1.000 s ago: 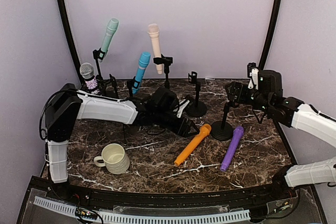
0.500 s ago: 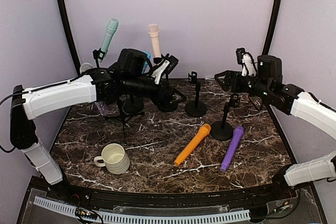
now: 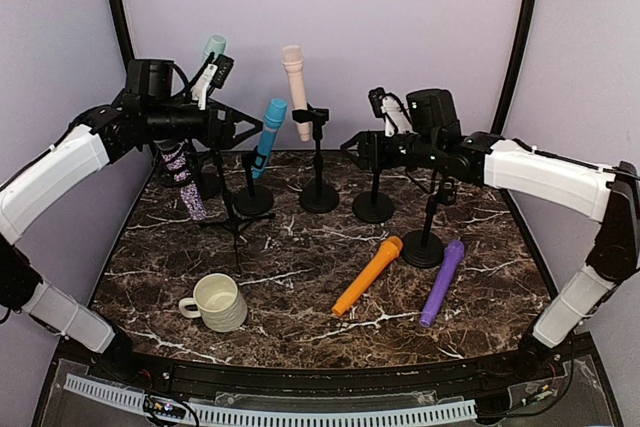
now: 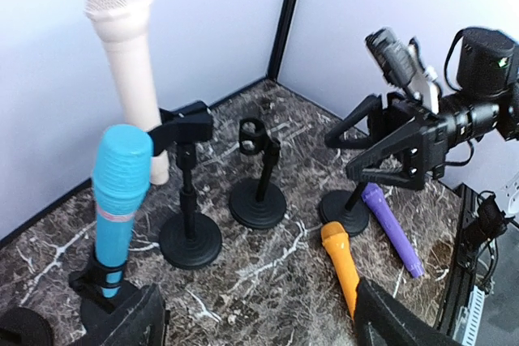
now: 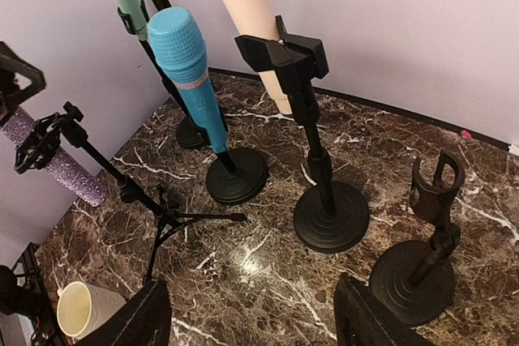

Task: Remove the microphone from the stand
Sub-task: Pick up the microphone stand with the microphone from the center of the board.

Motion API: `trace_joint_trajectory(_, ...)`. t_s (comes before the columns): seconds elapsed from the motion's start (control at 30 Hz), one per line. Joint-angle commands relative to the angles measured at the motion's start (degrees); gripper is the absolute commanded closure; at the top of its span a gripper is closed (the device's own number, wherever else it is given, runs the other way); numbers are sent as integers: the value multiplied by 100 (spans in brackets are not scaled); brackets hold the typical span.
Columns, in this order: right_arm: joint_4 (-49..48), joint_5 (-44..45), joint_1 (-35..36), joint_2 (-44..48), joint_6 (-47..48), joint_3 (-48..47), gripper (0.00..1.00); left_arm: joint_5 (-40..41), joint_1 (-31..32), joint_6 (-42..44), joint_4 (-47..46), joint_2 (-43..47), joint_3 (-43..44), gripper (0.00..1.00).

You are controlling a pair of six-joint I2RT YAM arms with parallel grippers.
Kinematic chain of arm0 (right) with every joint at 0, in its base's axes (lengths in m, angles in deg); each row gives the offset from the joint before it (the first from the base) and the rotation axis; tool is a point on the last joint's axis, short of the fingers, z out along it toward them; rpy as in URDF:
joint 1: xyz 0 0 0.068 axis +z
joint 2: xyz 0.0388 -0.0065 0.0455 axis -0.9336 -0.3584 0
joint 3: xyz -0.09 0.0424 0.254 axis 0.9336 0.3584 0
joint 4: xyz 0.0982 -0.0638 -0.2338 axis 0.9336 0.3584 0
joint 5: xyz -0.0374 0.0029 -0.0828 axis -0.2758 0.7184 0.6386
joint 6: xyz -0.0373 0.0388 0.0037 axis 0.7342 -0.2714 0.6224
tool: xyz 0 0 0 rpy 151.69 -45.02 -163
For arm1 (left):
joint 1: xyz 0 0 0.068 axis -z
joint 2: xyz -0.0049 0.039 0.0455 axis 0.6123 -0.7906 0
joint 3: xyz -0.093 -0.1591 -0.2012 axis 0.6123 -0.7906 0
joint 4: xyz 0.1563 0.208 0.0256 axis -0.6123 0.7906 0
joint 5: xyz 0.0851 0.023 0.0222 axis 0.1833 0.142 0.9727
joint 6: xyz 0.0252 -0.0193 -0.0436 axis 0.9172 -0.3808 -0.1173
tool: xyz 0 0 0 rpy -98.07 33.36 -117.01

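Note:
A cream microphone (image 3: 294, 87) stands in the clip of a black stand (image 3: 319, 197) at the back centre. A blue microphone (image 3: 268, 132), a mint one (image 3: 210, 52) and a sparkly purple one (image 3: 181, 175) sit in stands to its left. My left gripper (image 3: 250, 130) is open and empty, raised just left of the blue microphone. My right gripper (image 3: 348, 150) is open and empty, raised just right of the cream microphone's stand. The left wrist view shows the cream microphone (image 4: 130, 54), the blue one (image 4: 117, 192) and the right gripper (image 4: 357, 151). The right wrist view shows the cream microphone (image 5: 243, 14) in its clip (image 5: 284, 54).
An orange microphone (image 3: 367, 275) and a purple one (image 3: 442, 281) lie on the marble table. Two empty stands (image 3: 373, 205) (image 3: 424, 247) stand at centre right. A cream mug (image 3: 218, 302) sits at front left. A tripod stand (image 5: 154, 216) holds the sparkly microphone.
My left arm has lifted off the table centre and swung back to the left, up by the blue microphone. My right arm has swung left towards the cream microphone's stand.

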Motion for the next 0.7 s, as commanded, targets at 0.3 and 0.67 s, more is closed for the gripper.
trace_joint_trajectory(0.3,-283,534,29,-1987,3,-1798,39,-96,-408,32,-1232,1340,-1418,15)
trace_joint_trajectory(0.67,-600,618,29,-3013,442,-2670,46,50,-408,84,-1181,1289,-1440,15)
